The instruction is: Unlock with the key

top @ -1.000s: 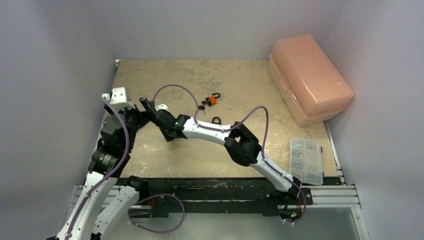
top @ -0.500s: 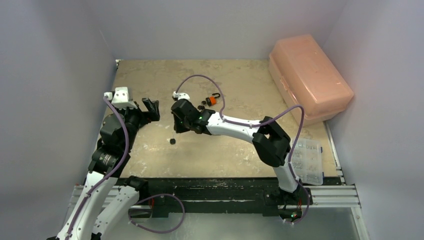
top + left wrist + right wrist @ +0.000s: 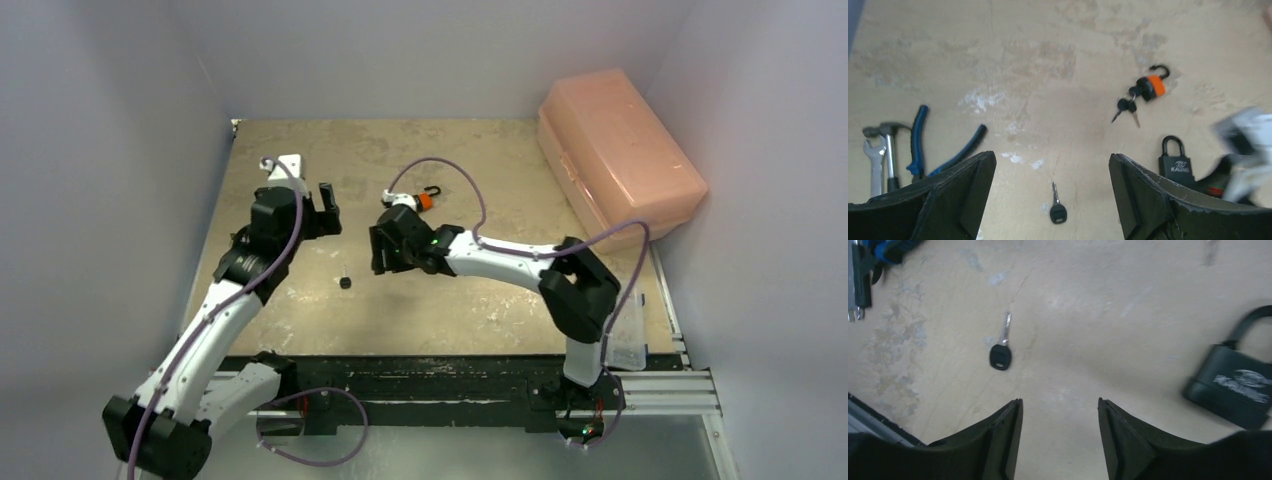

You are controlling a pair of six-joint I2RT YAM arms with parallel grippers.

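Note:
A small black-headed key (image 3: 345,282) lies loose on the table, held by neither gripper. In the left wrist view the key (image 3: 1058,207) lies below and between my wide-open left fingers. My left gripper (image 3: 325,208) (image 3: 1052,156) hovers up and left of it. My right gripper (image 3: 383,252) (image 3: 1060,405) stands open and empty, right of the key (image 3: 1001,352). A black padlock (image 3: 1175,161) (image 3: 1243,386) lies by the right gripper; the right arm hides it in the top view. An orange padlock (image 3: 425,199) (image 3: 1151,86) with a key bunch (image 3: 1126,106) lies further back.
Blue-handled pliers (image 3: 923,145), a hammer (image 3: 888,150) and a wrench (image 3: 872,165) lie at the table's left. A pink plastic box (image 3: 620,160) stands at the back right. A clear parts organiser (image 3: 620,335) sits at the right edge, partly behind the right arm.
My right gripper drew away from the left gripper to the right and opened; the key now lies on the table. The left arm moved lower and a little to the right.

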